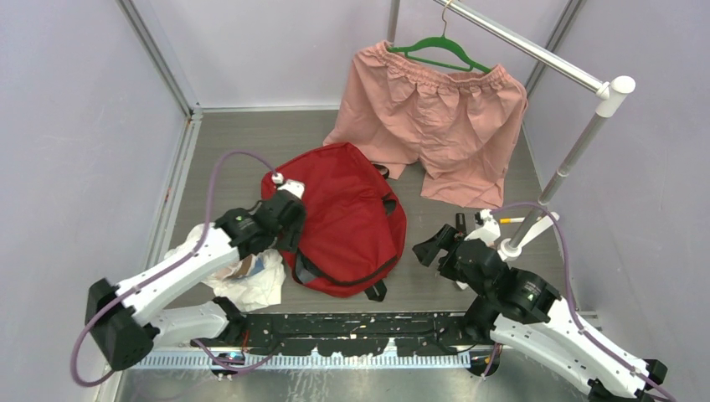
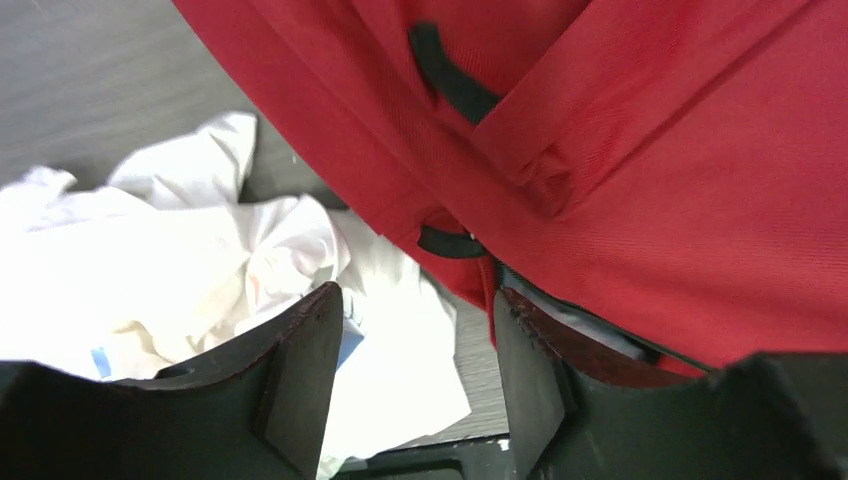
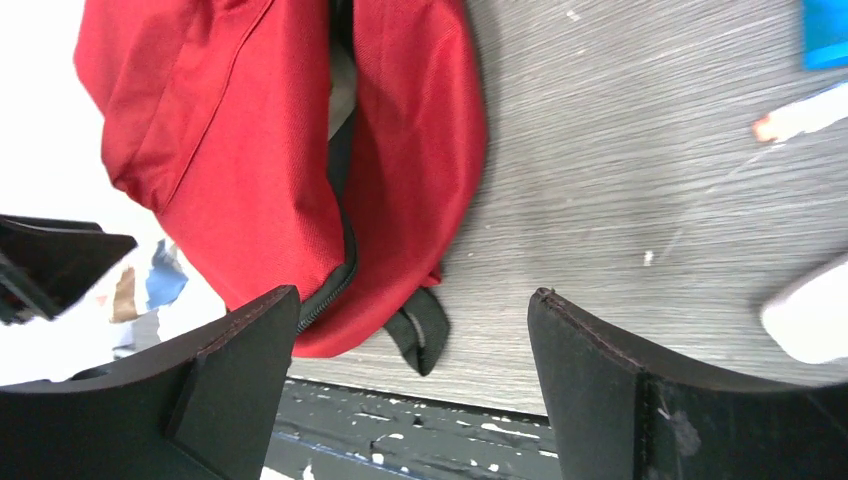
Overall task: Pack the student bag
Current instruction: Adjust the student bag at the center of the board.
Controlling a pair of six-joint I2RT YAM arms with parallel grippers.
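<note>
Overhead view: two robot arms rise from the near edge. The left gripper hovers over the near left rim of the student bag, a limp red backpack lying flat mid-worktop. The right gripper hangs just right of it, apart.

Left wrist view: jaws released and empty, the white plastic bag behind the gap. Closing here may well pinch plastic instead of red fabric.

Right wrist view: jaws spread, empty. The bag's black zipper gapes, showing grey lining.

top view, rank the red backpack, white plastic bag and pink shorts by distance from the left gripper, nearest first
From the left gripper:
1. red backpack, directly under it, at the bag's left edge
2. white plastic bag, close by, toward the arm bases
3. pink shorts, hanging at the far right
</note>
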